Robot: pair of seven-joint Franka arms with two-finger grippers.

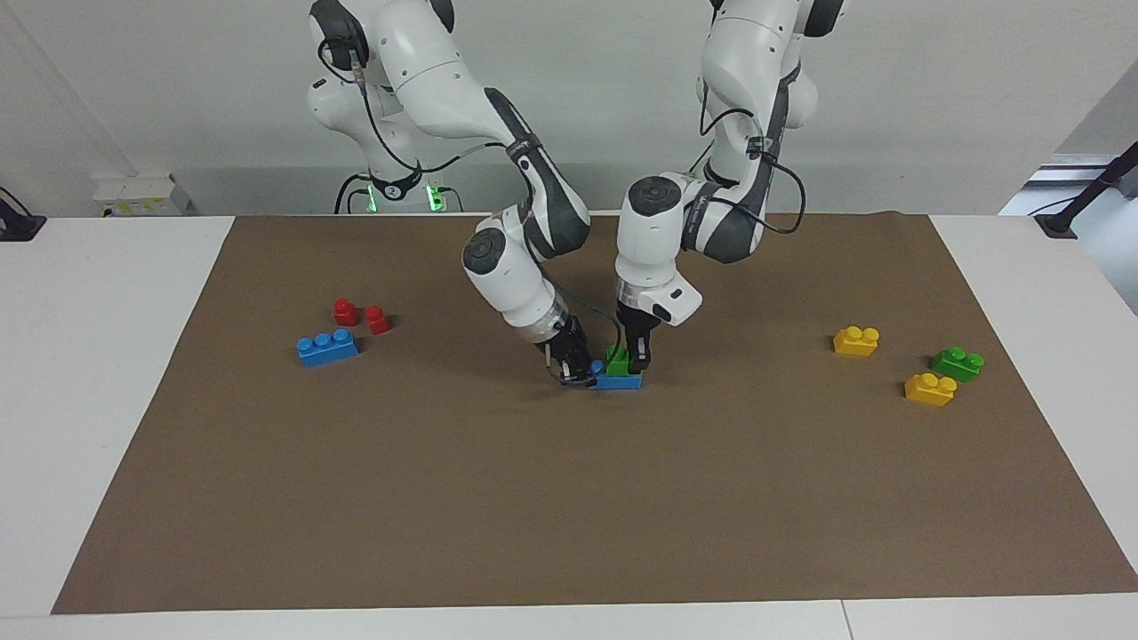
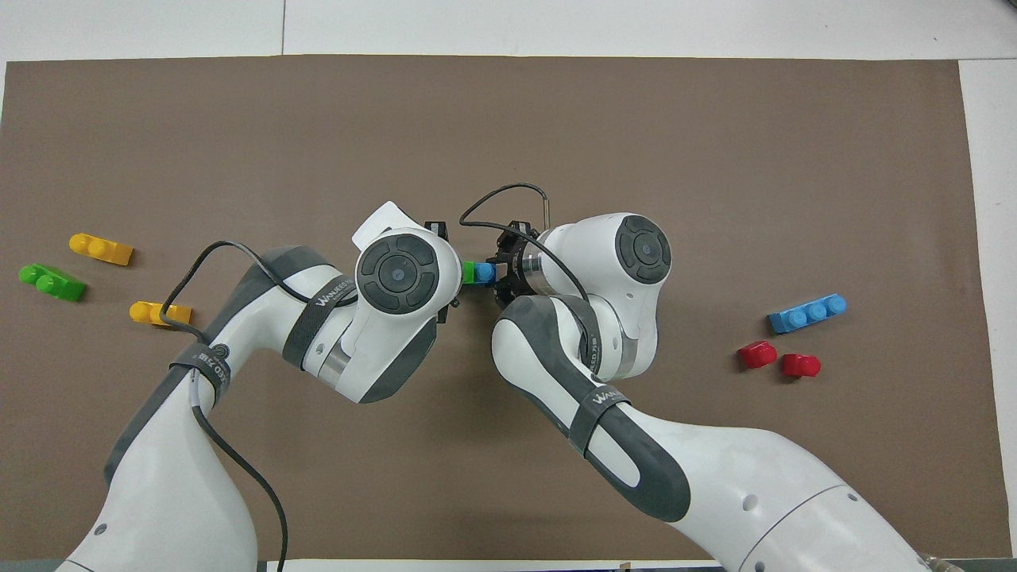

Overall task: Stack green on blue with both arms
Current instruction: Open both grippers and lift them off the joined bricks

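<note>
Green on blue, both hands shut

Seen from the facing view, going across: spare blue (image 1: pixel 328 348) toward the right arm's end, well apart. At mid-table, right hand (image 1: pixel 576 373) clamped on the working blue brick (image 1: pixel 620 381) at its end, long axis running from arm to arm along the table. Green brick (image 1: pixel 618 362) sitting on that blue, upright, gripped from above by the left hand (image 1: pixel 637 360). Seemingly seated, so straight down for any last press, then release. Spare green (image 1: pixel 957 363) toward the left arm's end.

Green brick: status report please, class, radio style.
Left gripper shut on green brick, seated on blue brick. Right gripper shut on blue brick's end. Nothing in the way.
</note>
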